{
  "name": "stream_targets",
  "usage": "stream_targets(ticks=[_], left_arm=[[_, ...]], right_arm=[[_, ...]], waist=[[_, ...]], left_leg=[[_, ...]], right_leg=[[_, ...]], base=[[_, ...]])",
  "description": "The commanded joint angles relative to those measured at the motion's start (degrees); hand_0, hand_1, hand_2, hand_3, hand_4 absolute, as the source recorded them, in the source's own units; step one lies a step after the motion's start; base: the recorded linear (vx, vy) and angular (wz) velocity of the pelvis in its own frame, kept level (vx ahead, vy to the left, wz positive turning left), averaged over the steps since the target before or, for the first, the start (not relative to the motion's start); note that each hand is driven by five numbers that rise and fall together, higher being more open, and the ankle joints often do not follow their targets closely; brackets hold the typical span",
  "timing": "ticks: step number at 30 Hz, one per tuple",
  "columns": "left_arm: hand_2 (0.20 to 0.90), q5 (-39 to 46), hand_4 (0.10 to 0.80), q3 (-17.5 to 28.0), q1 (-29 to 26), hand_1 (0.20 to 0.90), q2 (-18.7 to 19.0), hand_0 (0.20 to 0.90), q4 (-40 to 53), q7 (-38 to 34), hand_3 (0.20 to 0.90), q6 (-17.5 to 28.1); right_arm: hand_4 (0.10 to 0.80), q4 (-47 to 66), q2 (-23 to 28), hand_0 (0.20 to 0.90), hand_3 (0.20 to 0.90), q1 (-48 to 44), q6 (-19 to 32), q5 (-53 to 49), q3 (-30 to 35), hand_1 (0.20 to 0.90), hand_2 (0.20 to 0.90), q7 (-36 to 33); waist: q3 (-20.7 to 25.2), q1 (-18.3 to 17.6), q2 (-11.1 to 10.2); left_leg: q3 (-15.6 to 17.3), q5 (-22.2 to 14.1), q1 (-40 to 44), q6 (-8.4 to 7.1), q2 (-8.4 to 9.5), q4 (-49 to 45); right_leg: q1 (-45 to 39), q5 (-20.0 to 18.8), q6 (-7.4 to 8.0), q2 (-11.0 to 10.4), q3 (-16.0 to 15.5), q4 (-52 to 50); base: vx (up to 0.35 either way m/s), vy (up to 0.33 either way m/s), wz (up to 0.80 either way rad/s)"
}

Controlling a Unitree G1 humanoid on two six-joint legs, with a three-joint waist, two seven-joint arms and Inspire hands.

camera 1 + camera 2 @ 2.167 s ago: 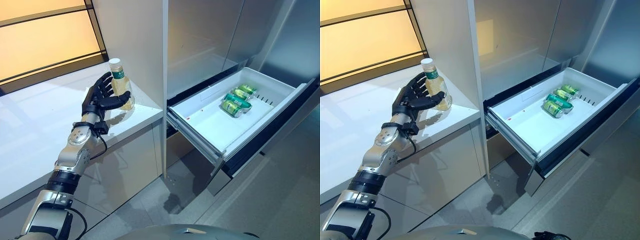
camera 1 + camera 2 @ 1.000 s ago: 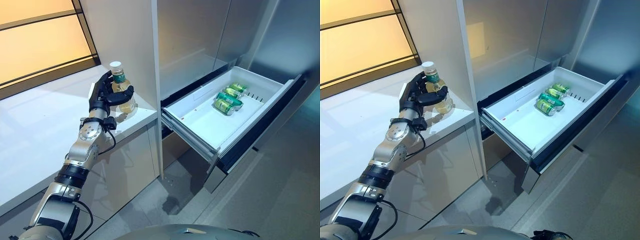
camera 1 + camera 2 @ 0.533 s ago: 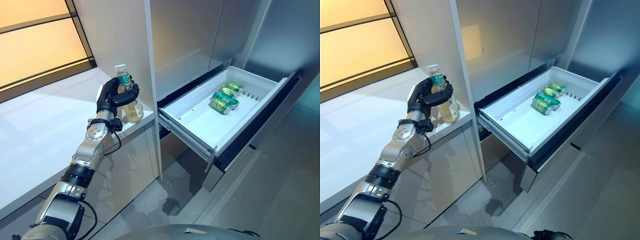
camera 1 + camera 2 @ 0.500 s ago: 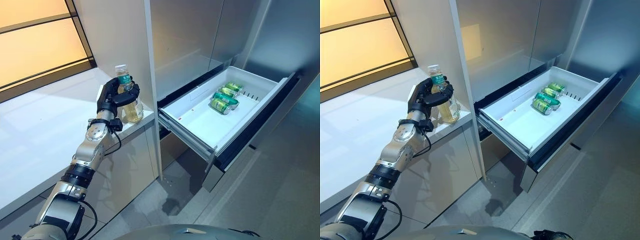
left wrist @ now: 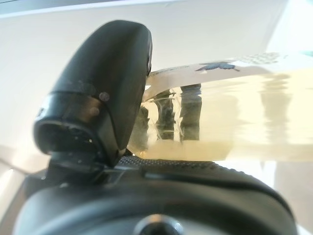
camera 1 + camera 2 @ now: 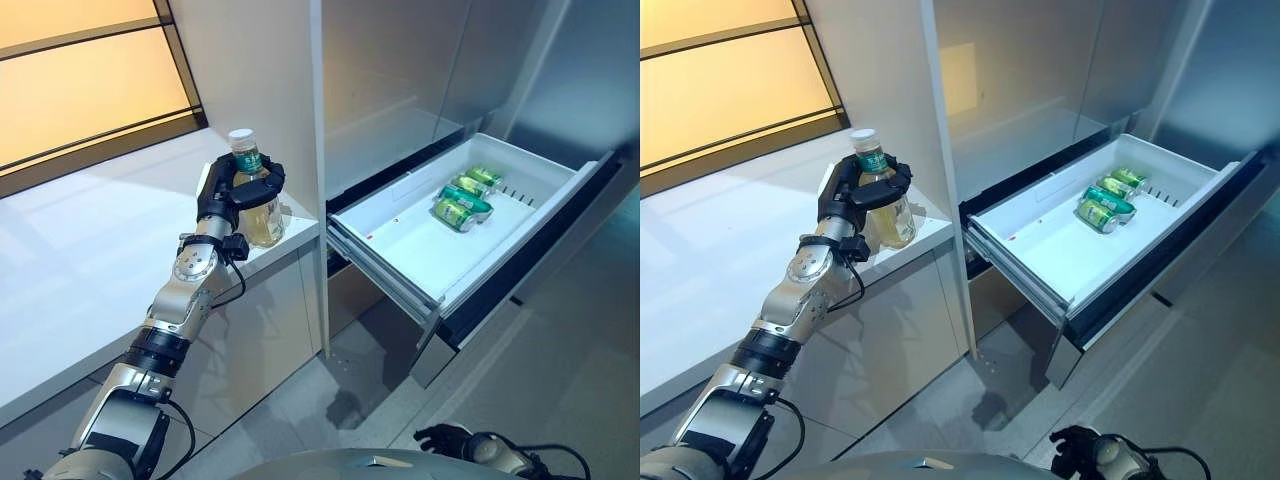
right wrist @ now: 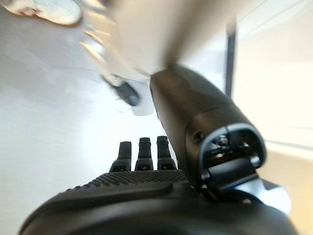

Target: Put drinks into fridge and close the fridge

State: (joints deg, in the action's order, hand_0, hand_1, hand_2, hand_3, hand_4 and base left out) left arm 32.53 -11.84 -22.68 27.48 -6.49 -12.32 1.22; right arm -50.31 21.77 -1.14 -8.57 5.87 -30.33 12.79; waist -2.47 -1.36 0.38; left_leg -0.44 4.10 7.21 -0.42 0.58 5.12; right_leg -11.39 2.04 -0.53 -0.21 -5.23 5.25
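Note:
My left hand (image 6: 226, 196) is shut on a clear bottle (image 6: 260, 212) of yellowish drink with a green label and white cap. It holds the bottle upright at the right end of the white counter (image 6: 80, 250); I cannot tell if the base touches it. In the left wrist view the bottle (image 5: 230, 112) lies across the palm under the thumb (image 5: 107, 93). The white fridge drawer (image 6: 400, 270) stands pulled open to the right, with green cans (image 6: 465, 197) lying at its far end. My right hand (image 6: 443, 437) hangs low, open and empty, and its fingers (image 7: 142, 152) show in its wrist view.
A tall white panel (image 6: 270, 80) rises between the counter and the fridge, right beside the bottle. Grey fridge doors (image 6: 400, 60) stand shut above the drawer. The drawer's dark front (image 6: 540, 260) juts out over the grey floor (image 6: 560, 380).
My left hand has closed round the bottle at the counter's right end. The camera has shifted, and my right hand has come into view at the bottom.

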Motion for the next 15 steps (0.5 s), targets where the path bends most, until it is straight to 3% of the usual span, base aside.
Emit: stream_targets(ticks=[1, 10, 11, 13, 15], left_arm=[[0.300, 0.9, 0.100, 3.1, -11.1, 0.300, 4.3, 0.300, 10.6, -0.5, 0.200, 11.3], [0.300, 3.2, 0.100, 2.8, -10.3, 0.300, 6.0, 0.300, 15.4, 1.8, 0.200, 12.5], [0.300, 3.4, 0.100, 2.9, -10.2, 0.300, 6.1, 0.300, 15.8, 2.2, 0.200, 12.7], [0.300, 6.5, 0.100, 4.7, -7.4, 0.300, 6.8, 0.300, 15.8, 6.4, 0.200, 16.5], [0.300, 9.2, 0.100, 5.8, -7.3, 0.300, 7.5, 0.300, 17.3, 8.2, 0.200, 16.5]], right_arm=[[0.800, 7.4, -2.8, 0.900, 0.900, -5.8, 2.2, 0.4, -3.0, 0.900, 0.900, 1.8], [0.800, 23.4, -1.4, 0.900, 0.900, -9.9, 2.0, 1.2, -5.7, 0.900, 0.900, 5.0], [0.800, 24.6, -1.2, 0.900, 0.900, -10.5, 1.2, -3.0, -5.5, 0.900, 0.900, 8.0], [0.800, 22.0, -0.2, 0.900, 0.900, -6.6, 15.2, -0.3, -4.5, 0.900, 0.900, 7.2], [0.800, 23.2, -0.5, 0.900, 0.900, -5.2, 19.0, -0.2, -4.7, 0.900, 0.900, 7.6]], waist=[[1.4, 2.3, -0.4], [1.0, 3.6, -0.8], [1.0, 3.7, -0.8], [1.0, 3.9, -0.4], [0.7, 3.7, -0.1]], left_leg=[[-4.5, -6.0, 1.0, 0.93, 2.86, -0.1], [-5.8, -5.5, 0.5, 0.79, 3.27, -0.1], [-5.8, -4.8, 0.0, 0.80, 3.36, -0.1], [-5.9, -5.3, -0.2, 0.98, 3.36, -0.1], [-5.5, -5.4, -0.1, 1.10, 3.46, -0.1]], right_leg=[[2.9, -1.3, 3.76, -1.0, -1.2, -1.4], [2.7, -1.6, 3.81, -1.5, -2.5, -1.1], [3.2, -2.0, 3.82, -1.6, -2.6, -1.2], [3.4, -1.8, 4.04, -1.4, -2.4, -1.2], [3.1, -1.7, 4.24, -1.6, -2.4, -1.0]], base=[[-0.060, 0.025, 0.12], [-0.057, 0.019, 0.14], [-0.112, 0.030, 0.03], [-0.078, 0.036, 0.06], [-0.069, 0.043, 0.07]])
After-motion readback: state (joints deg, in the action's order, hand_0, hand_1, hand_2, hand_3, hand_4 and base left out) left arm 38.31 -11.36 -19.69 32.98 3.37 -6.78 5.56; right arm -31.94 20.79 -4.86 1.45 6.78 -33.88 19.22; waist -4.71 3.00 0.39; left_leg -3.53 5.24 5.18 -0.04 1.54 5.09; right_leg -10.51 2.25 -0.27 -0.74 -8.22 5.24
